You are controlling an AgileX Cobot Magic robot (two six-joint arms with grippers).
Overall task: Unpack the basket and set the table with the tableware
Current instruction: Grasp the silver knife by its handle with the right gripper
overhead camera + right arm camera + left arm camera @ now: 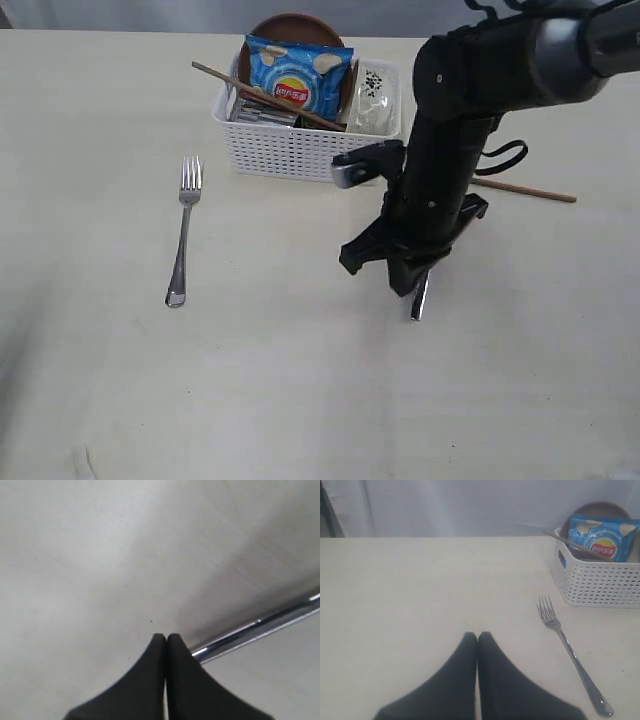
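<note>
**Basket part unpacked, both grippers closed**

Exterior view: the white plastic basket [300, 150], rectangular with grid-perforated walls, stands on the pale cream table [300, 390]. A round brown plate [297, 28] leans at the basket's far side, mostly covered by a glossy blue chip bag [298, 75]. 1 thin wooden chopstick [265, 96] lies slanted across the basket's rim. A pale packet [372, 100] at the basket's right end is hard to make out. A steel fork [184, 230] lies flat in front of the basket and to its left. A second chopstick [525, 190] lies just right of the basket, partly behind the black arm. The right gripper [408, 288] points down in front of the basket's right end, hiding most of a steel knife [420, 300].

Left wrist view: the left gripper [478, 636] has its 2 matte black fingers pressed together, holding nothing, well apart from the basket.

Right wrist view: the right jaws meet with no gap. The polished knife runs out from behind 1 fingertip; contact cannot be told.
</note>
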